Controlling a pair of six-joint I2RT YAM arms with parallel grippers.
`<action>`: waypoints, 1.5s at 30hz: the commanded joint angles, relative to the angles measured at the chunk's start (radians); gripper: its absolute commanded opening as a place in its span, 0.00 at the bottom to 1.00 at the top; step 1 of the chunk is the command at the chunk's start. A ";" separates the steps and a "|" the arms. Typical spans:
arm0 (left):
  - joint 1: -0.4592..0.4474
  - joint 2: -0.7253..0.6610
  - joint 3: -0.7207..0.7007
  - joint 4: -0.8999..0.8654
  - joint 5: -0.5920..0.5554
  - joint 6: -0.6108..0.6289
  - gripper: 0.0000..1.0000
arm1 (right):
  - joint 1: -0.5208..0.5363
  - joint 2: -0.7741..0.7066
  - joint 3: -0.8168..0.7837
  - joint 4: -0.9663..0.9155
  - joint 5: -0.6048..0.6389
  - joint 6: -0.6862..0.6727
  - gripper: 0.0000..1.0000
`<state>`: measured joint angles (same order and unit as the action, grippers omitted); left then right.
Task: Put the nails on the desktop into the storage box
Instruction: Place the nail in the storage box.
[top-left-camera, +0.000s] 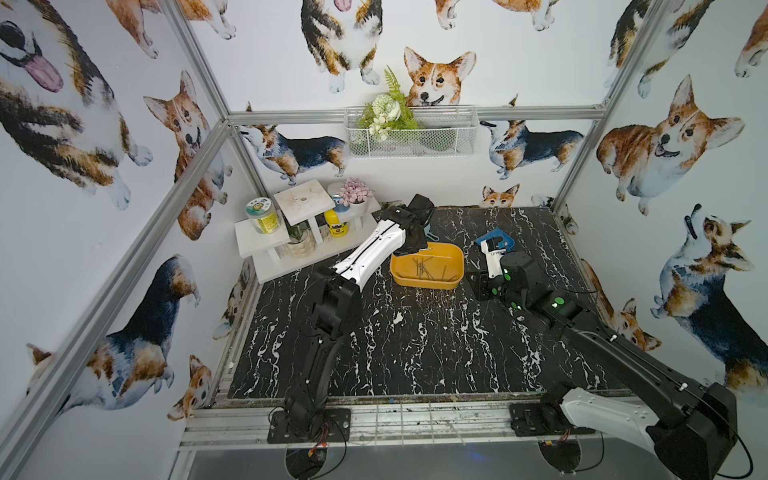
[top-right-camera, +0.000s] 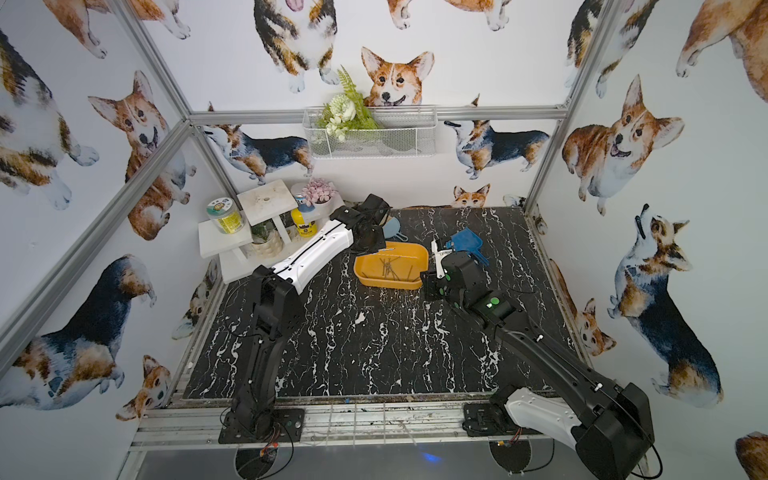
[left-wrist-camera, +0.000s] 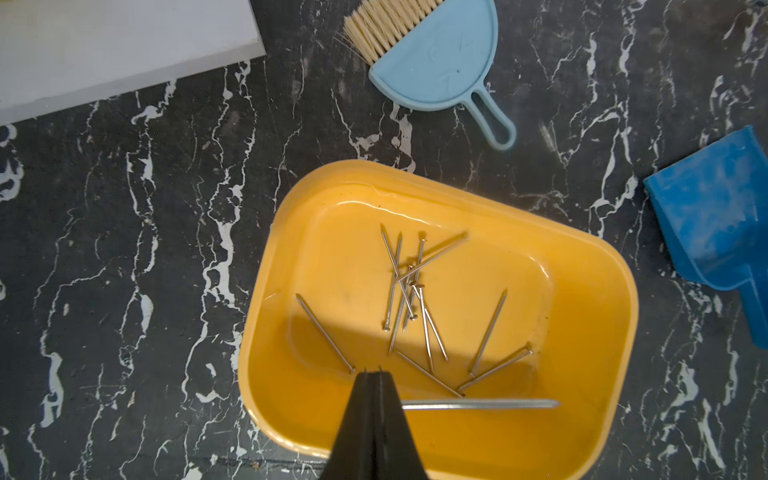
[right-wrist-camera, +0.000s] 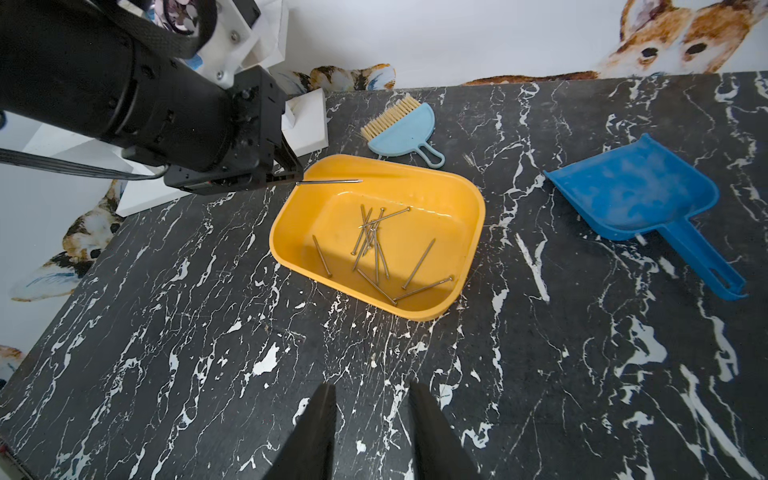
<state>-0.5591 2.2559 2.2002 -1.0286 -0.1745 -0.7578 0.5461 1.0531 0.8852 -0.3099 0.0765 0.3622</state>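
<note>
R gripper (right-wrist-camera: 372, 388): jaws parted, nothing btwn them, hanging over bare desktop (right-wrist-camera: 187, 332) on the near side of the storage box (right-wrist-camera: 473, 195). L gripper (left-wrist-camera: 372, 374): clenched tight on one nail (left-wrist-camera: 478, 404), pinched near one end. The nail sticks out sideways, roughly level, above the box close to its rim and clear of the ones below.

In the box, the other nails (right-wrist-camera: 374, 245) lie flat on the bottom. Several are crossed in a bundle mid-box, and a few lie loose twd the walls.

Just behind the box, a light-blue hand brush (right-wrist-camera: 401, 129) w/ pale bristles lies flat on the desktop. A darker blue dustpan (right-wrist-camera: 636, 191) sits off to the R, apart from the box.

Far L corner: white tiered shelf (top-left-camera: 249, 243) w/ jars & small pots. On the back wall, a white wire basket (top-left-camera: 436, 141) w/ flowers & greenery.
</note>
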 joint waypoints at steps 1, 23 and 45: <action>-0.003 0.012 0.016 -0.026 0.012 0.018 0.00 | -0.005 -0.013 -0.004 -0.022 0.012 -0.014 0.36; 0.000 -0.099 -0.018 0.010 0.063 0.046 0.42 | -0.006 0.011 0.034 -0.019 -0.027 0.007 0.37; 0.114 -1.191 -1.076 0.686 -0.068 0.227 1.00 | -0.021 0.126 0.132 0.164 0.034 -0.028 0.74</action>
<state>-0.4496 1.1442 1.1717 -0.4591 -0.1375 -0.6067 0.5274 1.1858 1.0271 -0.2649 0.0776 0.3538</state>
